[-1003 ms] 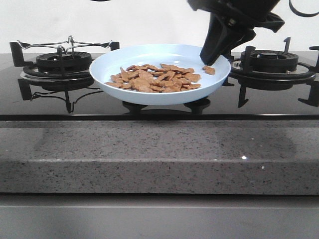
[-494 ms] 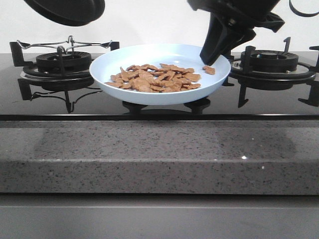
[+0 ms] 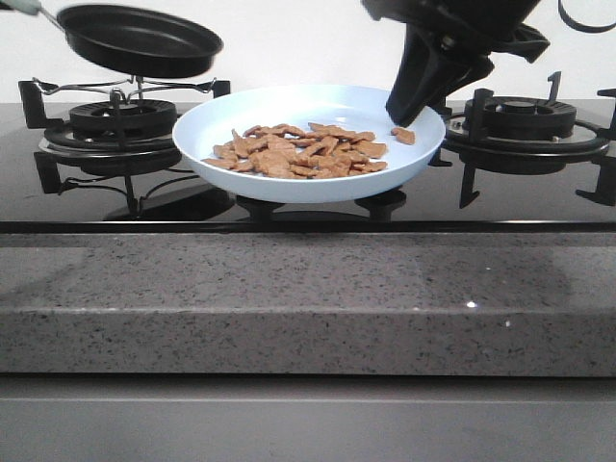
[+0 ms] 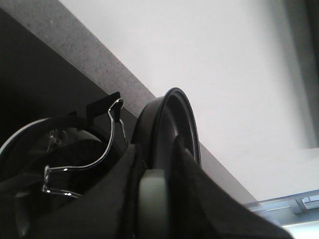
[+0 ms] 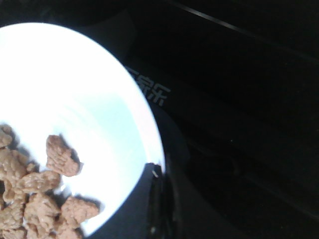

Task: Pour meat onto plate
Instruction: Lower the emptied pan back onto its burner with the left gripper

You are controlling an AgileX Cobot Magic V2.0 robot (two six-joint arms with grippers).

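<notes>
The pale-blue plate point(image 3: 318, 101) sits raised over the middle of the hob, with the meat point(image 3: 298, 152) heaped in it and one piece apart near the right rim. My right gripper point(image 3: 409, 111) is shut on the plate's right rim; the right wrist view shows the rim point(image 5: 134, 114) pinched at my gripper point(image 5: 159, 174), with meat point(image 5: 45, 199) beside it. An empty black frying pan point(image 3: 140, 38) hangs above the left burner. My left gripper point(image 4: 155, 167) is shut on its pale green handle point(image 4: 154, 199), with the pan point(image 4: 174, 124) just beyond.
The left burner with its wire trivet point(image 3: 120, 120) is under the pan. The right burner grate point(image 3: 520, 115) stands behind my right arm. A grey stone counter edge point(image 3: 308, 298) runs across the front.
The frying pan has come down from the upper left and turned level above the left burner. The plate, the meat and my right gripper have not moved.
</notes>
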